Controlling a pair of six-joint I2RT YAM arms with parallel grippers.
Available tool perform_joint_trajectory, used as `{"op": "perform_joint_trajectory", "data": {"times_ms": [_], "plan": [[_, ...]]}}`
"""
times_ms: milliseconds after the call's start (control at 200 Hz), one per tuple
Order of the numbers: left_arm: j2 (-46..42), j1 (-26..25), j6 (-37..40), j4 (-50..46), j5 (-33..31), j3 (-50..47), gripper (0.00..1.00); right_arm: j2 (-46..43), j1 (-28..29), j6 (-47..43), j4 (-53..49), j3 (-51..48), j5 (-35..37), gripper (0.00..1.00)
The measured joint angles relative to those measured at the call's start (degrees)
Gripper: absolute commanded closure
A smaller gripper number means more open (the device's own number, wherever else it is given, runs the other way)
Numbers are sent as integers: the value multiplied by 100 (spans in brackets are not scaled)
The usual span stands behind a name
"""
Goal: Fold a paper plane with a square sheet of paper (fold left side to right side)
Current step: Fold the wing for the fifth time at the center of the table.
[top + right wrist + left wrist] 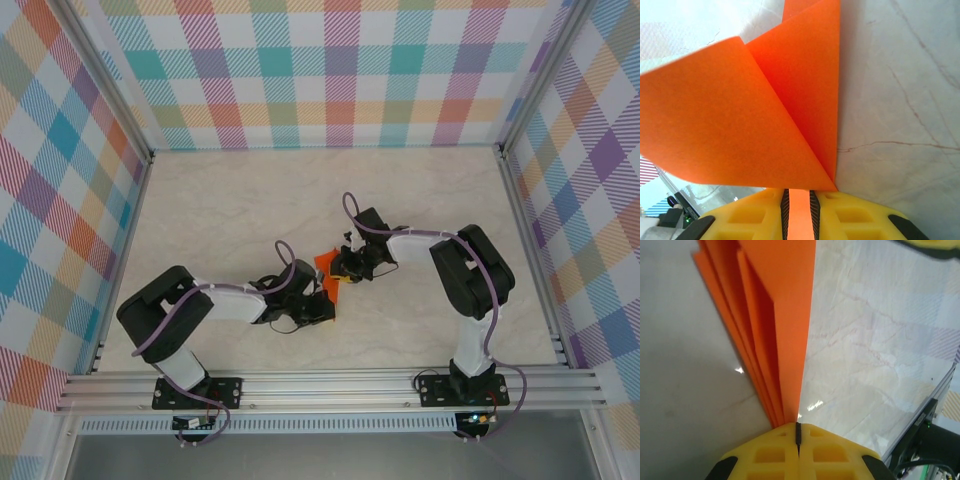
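Note:
The square sheet of paper [325,262] is bright orange and folded into several layers, held just above the marble table between both arms. My left gripper [327,298] grips its near end. In the left wrist view the yellow pads [775,455] of the left gripper [798,432] are pressed together, and the stacked orange layers [785,315] run away from their tip. My right gripper [344,268] is partly open around the far end. In the right wrist view orange paper fills the narrow gap of the right gripper [799,202], and two triangular flaps [730,115] spread out beyond it.
The pale marble tabletop [230,200] stretches out on all sides of the arms. Plaid walls [330,70] close it in at the back and both sides. An aluminium rail [330,385] with both arm bases runs along the near edge.

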Motion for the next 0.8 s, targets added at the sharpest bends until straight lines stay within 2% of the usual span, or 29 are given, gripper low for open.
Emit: {"op": "perform_joint_trajectory", "data": {"times_ms": [300,525,665,800], "plan": [[-361,-59,35,-540,118,-157,96,13,0,-2,-42,33,0,78],[-1014,282,323,-1318,205,177,95,13,0,0,-44,33,0,78],[-905,374,411,-1228,361,597,95,13,0,0,-44,33,0,78],[-389,372,459,-977,518,824,96,13,0,0,-44,33,-2,78]]}}
